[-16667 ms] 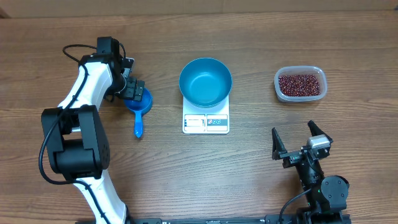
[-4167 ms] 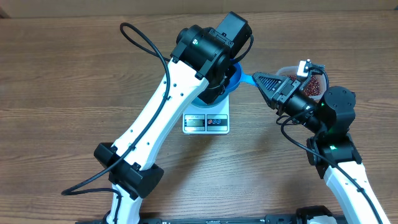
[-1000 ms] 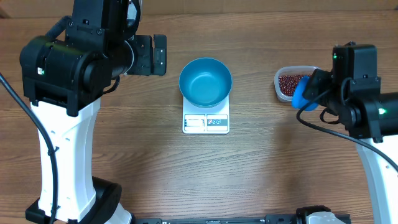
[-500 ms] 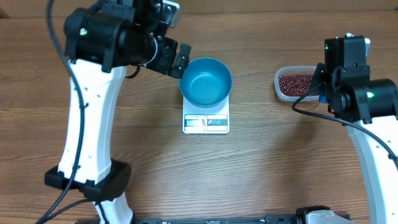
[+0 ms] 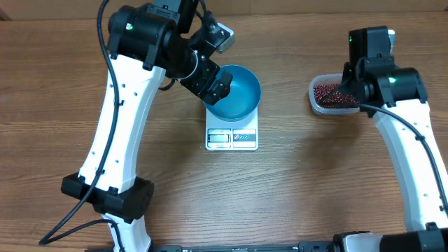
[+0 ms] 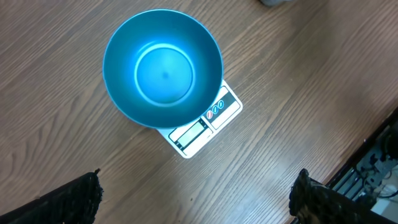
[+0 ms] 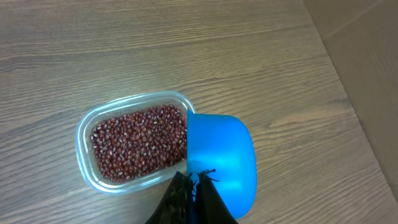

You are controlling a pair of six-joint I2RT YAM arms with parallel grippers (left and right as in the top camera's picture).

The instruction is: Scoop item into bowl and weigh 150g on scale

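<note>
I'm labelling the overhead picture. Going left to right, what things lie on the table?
Round bright blue bowl standing on the small white square scale → clear plastic tub of dark red-brown beans.

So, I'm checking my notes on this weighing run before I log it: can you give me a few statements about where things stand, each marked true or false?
1. The bowl is empty. True.
2. The bowl sits on the table beside the scale. False: it sits on the scale.
3. The right jaws are shut on the blue scoop. True.
4. The left jaws grip the bowl's rim. False: they stand wide open above it, holding nothing.
5. The beans lie in the clear tub. True.
</note>
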